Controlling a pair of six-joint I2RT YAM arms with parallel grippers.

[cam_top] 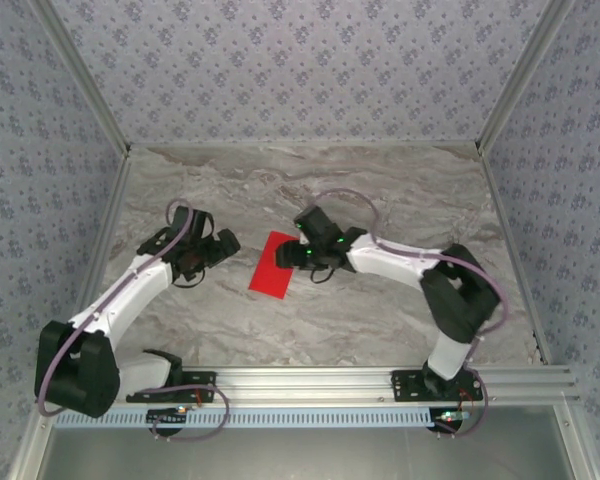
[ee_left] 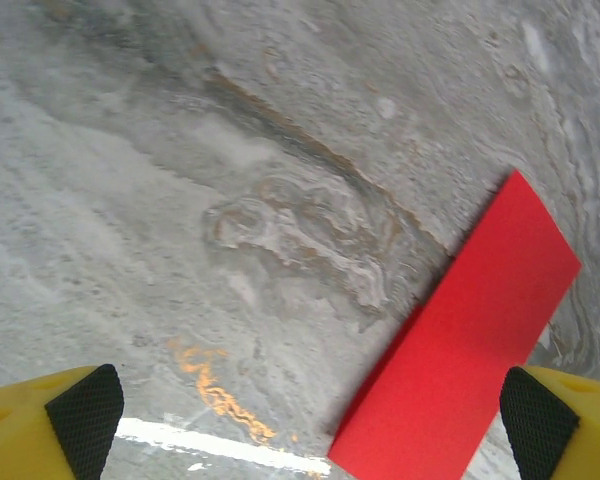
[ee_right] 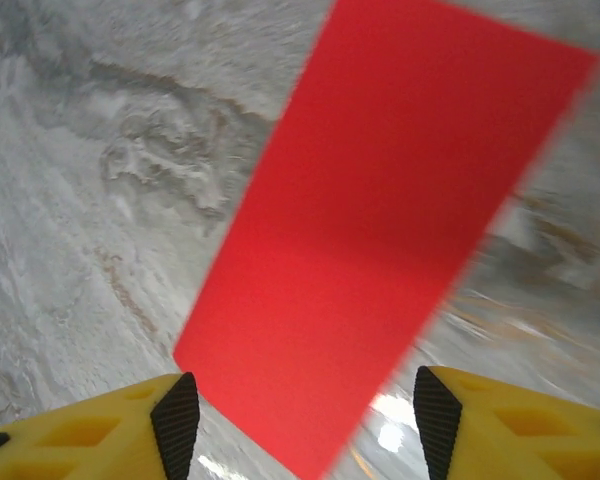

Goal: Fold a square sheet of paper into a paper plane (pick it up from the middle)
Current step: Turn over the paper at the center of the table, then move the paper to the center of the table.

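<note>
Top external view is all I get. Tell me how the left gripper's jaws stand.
Observer: The left gripper is wide open, holding nothing.
Operator: Now give me the right gripper.
Observer: The right gripper has its jaws apart, with the near end of the red paper lying between them in its wrist view.
Operator: Say whether the paper lies flat.
Observer: In the left wrist view it lies flat on the table, a plain rectangle.

no text, label or number is readable anywhere.
</note>
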